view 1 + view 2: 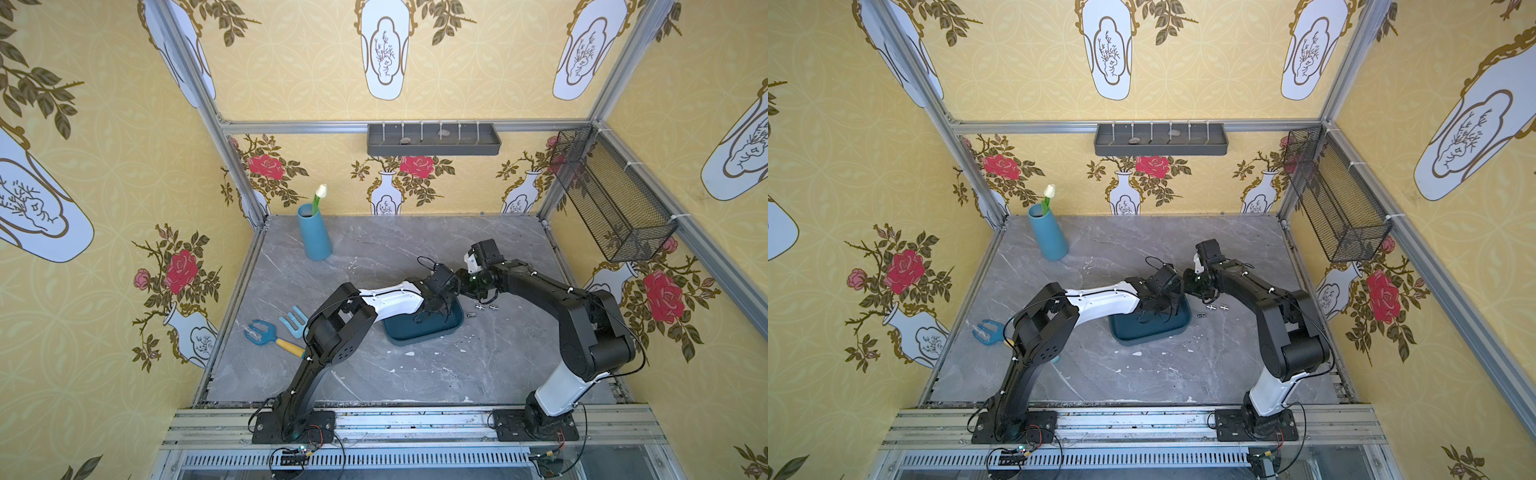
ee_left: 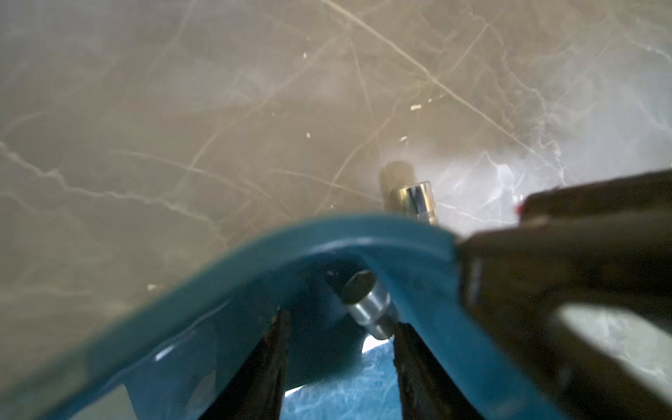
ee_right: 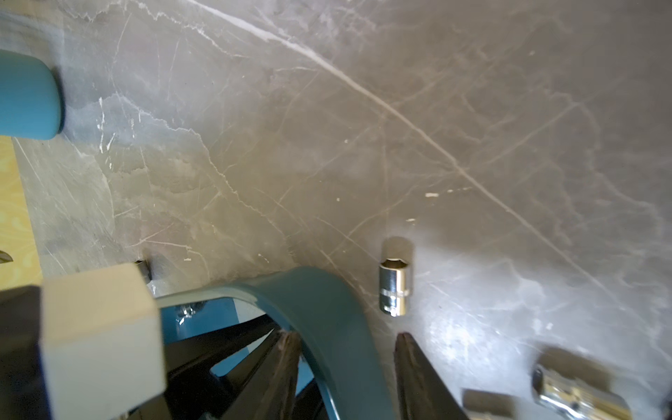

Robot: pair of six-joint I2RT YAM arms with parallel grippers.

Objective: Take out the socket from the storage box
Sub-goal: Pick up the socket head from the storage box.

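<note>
The dark teal storage box lies mid-table. My left gripper reaches down inside it, jaws apart. A chrome socket rests against the box's inner wall, just at one fingertip and not between the fingers. My right gripper straddles the box's far right rim, with one finger inside and one outside, jaws part open. Three more sockets lie on the marble just right of the box, the nearest close to the rim.
A blue vase with a white flower stands at the back left. Two small garden forks lie left of the left arm. A grey compartment tray and a black mesh basket hang on the walls.
</note>
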